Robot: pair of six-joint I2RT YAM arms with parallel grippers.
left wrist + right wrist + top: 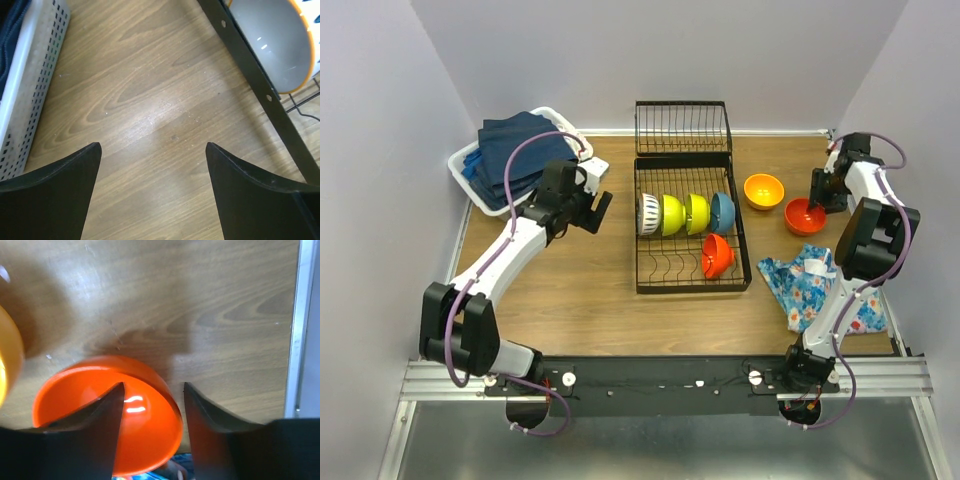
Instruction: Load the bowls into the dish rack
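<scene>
At ten o'clock on the desk (570, 290) we see a white basket (478, 198) filled with navy towels (515, 150). At the basket's four o'clock the left fingers (598, 210) hang over bare wood, between the basket and the dish rack (670, 268). The left wrist view shows them spread wide with nothing between them. The basket's perforated wall lies at their nine o'clock and the rack's black frame at their two o'clock.

The dish rack sits mid-desk, its smaller wire section toward twelve o'clock. Standing on edge in its upper row, left to right, are the white ribbed bowl (649, 214), a lime-yellow bowl (670, 214), a second lime-yellow bowl (696, 212) and the blue bowl (723, 211). At five o'clock inside the rack the racked red-orange bowl (717, 256) leans in a slot.

At the rack's two o'clock, apart from it, the orange-yellow bowl (764, 190) sits upright on the desk. Near its four o'clock sits the loose red-orange bowl (805, 218), also upright on the desk. The right fingers (817, 200) stand over its rim. In the right wrist view we see one finger inside the bowl and the other outside. The wall passes between them, and the gap is partly open rather than pinched tight. A floral blue cloth (815, 285) lies at this bowl's six o'clock.
</scene>
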